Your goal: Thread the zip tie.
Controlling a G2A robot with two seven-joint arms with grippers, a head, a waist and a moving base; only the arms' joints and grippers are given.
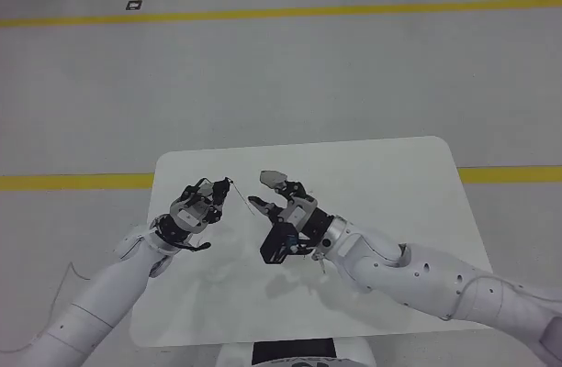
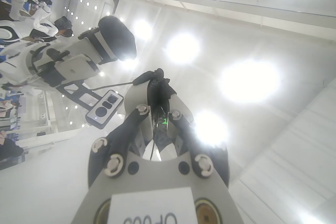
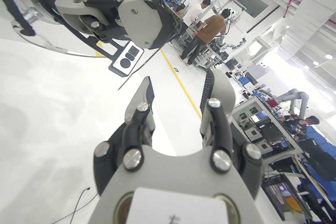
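While both arms are raised over the white table (image 1: pixel 400 183), the left gripper (image 1: pixel 221 187) is clamped on the black zip tie (image 1: pixel 241 197). In the top view its free tail slants toward 4 o'clock. The right gripper (image 1: pixel 264 189), at 3 o'clock of the left, stands spread and holds nothing. The right wrist view puts the tail's tip near one finger, not touching. The left wrist view shows the strap running back between the closed fingers (image 2: pixel 136 96).

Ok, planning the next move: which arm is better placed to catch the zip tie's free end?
Right arm: its jaws stand open beside the free end of the zip tie; the left arm holds it, jaws shut.
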